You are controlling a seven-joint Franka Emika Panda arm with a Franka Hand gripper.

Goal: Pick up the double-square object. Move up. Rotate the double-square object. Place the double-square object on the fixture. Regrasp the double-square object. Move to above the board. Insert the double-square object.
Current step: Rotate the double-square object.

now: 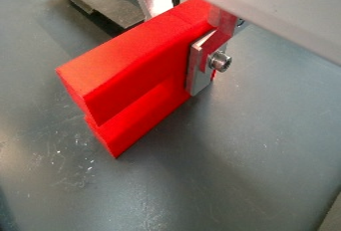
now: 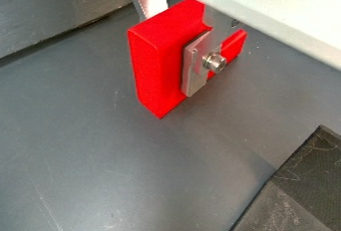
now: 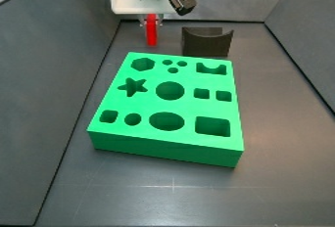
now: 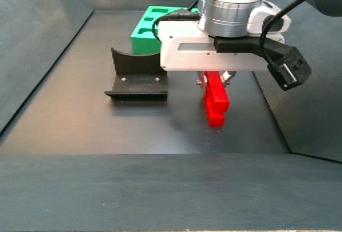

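Grey surface [image 4: 80, 126] lies beneath the pincer [image 4: 218, 76], which pinches the double-square object [image 4: 215, 100] standing beside the fixture [image 4: 134, 78]. Rotating should stay slow, keeping the 2 pads centred so nothing slips.

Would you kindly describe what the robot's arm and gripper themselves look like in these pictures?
The gripper has a white, boxy body beneath a round silver-and-white wrist, with black camera modules and black cables on its side. Its fingers are flat silver plates fastened by a round screw, seen in both wrist views. No markings are legible.
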